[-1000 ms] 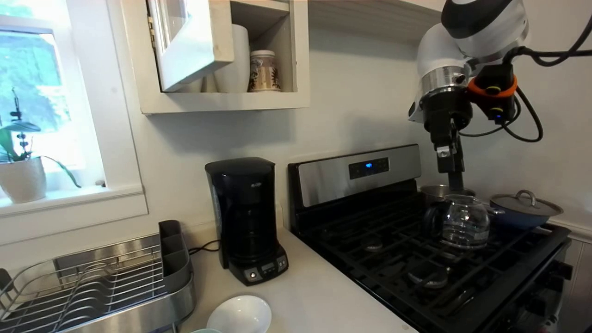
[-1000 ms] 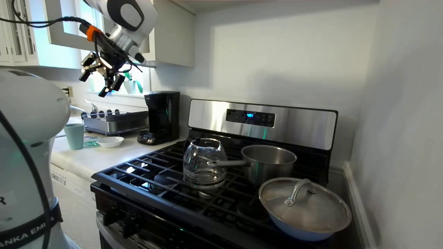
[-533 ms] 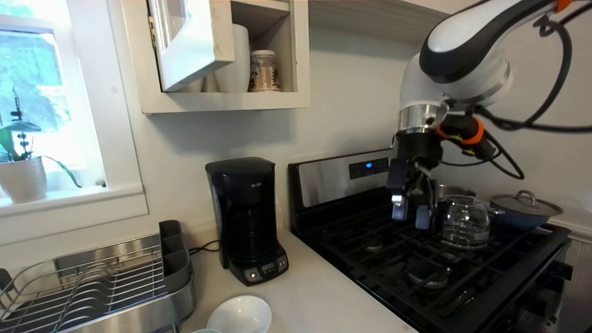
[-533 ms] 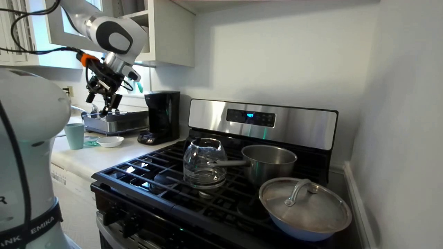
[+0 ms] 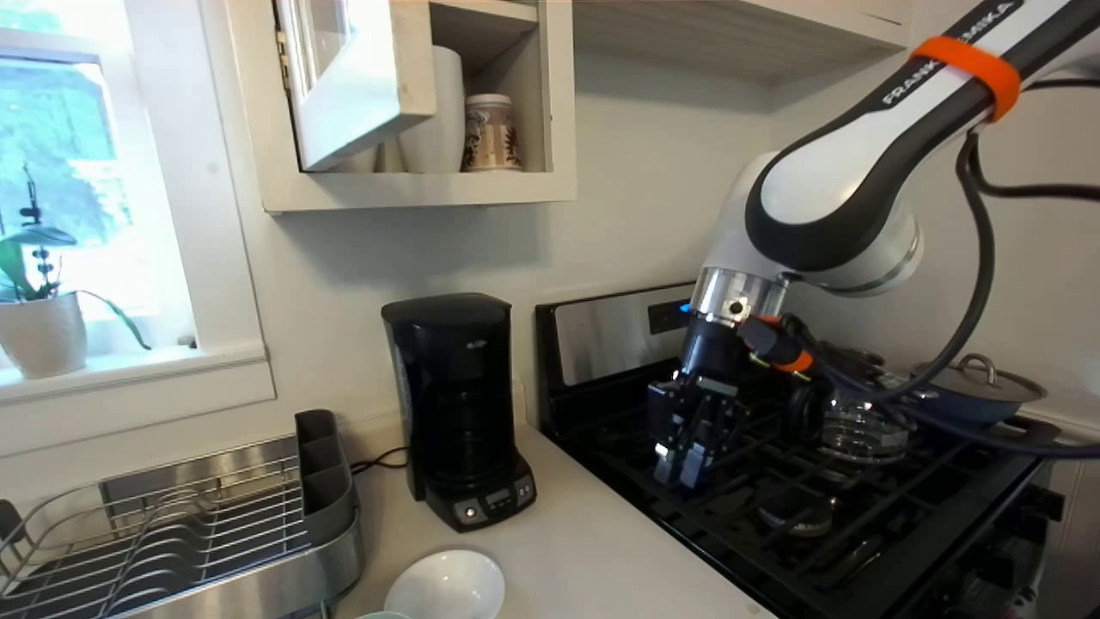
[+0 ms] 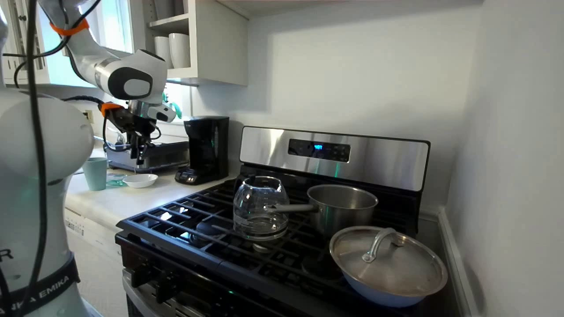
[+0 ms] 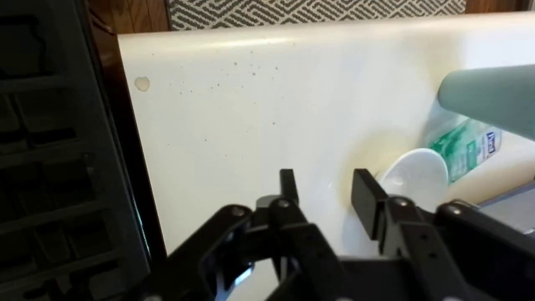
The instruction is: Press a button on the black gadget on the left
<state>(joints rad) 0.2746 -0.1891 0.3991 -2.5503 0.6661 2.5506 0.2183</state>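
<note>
The black gadget, a tall coffee maker [image 5: 455, 370], stands upright on the counter left of the stove. Its button panel [image 5: 496, 502] is at the front of the base, with a lit round button at one end. In an exterior view my gripper [image 5: 679, 473] hangs to the right of the coffee maker, fingers pointing down, apart from it. Another angle has the coffee maker [image 6: 207, 149] to the right of the gripper [image 6: 140, 160]. In the wrist view the gripper [image 7: 324, 177] has a moderate gap between its fingers, nothing in it; the coffee maker is out of view there.
A white bowl [image 7: 418, 175] and a green cup [image 7: 493, 98] sit on the counter. The dish rack [image 5: 198, 533] is beside the coffee maker. On the stove [image 6: 202, 246] are a glass carafe [image 6: 260, 207], a saucepan [image 6: 341, 211] and a lidded pan [image 6: 387, 264]. A cabinet door [image 5: 361, 86] hangs open above.
The arm has come down and swung towards the coffee maker, the gripper dropping from high up to about base height. Its fingers have drawn closer together. Objects on the counter and stove have not moved.
</note>
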